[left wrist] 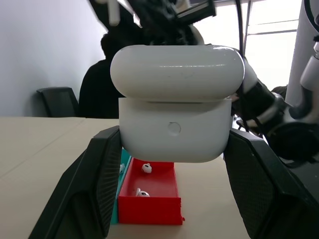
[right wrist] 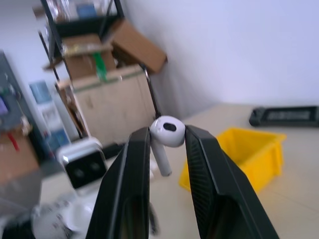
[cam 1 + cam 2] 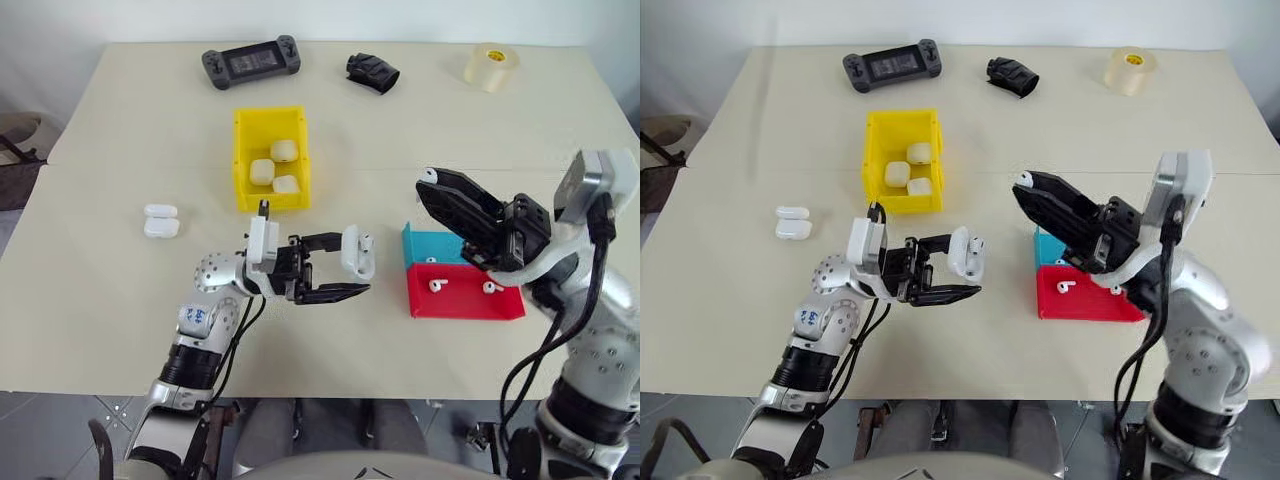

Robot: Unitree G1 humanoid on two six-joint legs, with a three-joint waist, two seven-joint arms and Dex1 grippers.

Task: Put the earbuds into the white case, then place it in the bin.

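left wrist view: left gripper [image 1: 172,186] clamps a glossy rounded white case [image 1: 175,107]; right wrist view: right gripper [image 2: 167,137] pinches a smooth earbud [image 2: 166,137]

A lab or storeroom: metal shelving [image 2: 79,20], cardboard boxes [image 2: 137,47], bare walls.

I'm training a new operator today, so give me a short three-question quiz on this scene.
1. True or false: the right gripper holds an earbud.
2. How many cases lie in the yellow bin?
3. The left gripper holds: A) tape roll, B) white case, C) game controller.

Key: 1 true; 2 three; 3 B.
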